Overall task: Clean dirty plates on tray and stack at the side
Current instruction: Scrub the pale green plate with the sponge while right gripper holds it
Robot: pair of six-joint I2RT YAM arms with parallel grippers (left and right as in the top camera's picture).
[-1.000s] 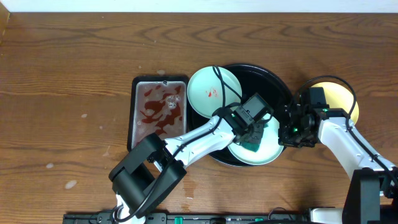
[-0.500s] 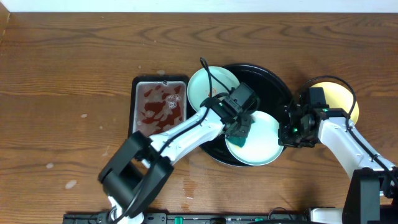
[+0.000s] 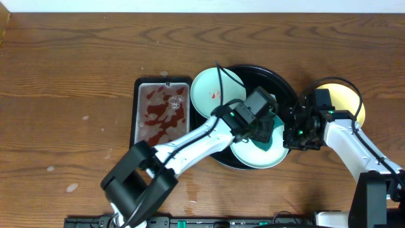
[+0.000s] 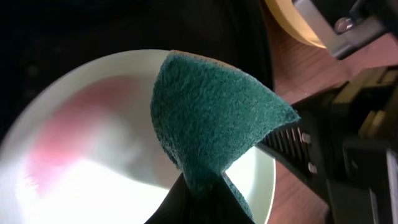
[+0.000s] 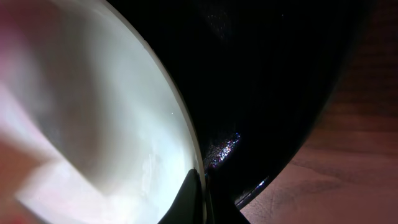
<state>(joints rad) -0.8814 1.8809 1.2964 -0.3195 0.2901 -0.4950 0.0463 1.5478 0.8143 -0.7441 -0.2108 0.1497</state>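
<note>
Seen from above, a brown wood-grain table (image 3: 76,57) holds a round glossy black tray (image 3: 280,81) near its middle, with a rectangular metal pan (image 3: 161,114) streaked with red just to the tray's left. A pale mint plate with a small red smear, the upper mint plate (image 3: 212,90), sits at the tray's upper left and overlaps its rim. A second one, the lower mint plate (image 3: 250,157), lies inside the tray at its near edge. The left gripper (image 3: 264,130) reaches in over this plate, its fingers pinched on a folded dark green scouring pad (image 4: 211,121). In the left wrist view the pad hangs over the plate's right half, and a faint pink smear shows on the plate's left half. The right gripper (image 5: 200,199) sits at the tray's right edge; its wrist view shows both fingertips closed together on the rim of the lower mint plate, with the black tray floor beyond and bare wood at the corner. A pale yellow plate (image 3: 350,95) rests on the table just right of the tray, partly covered by the right arm
</note>
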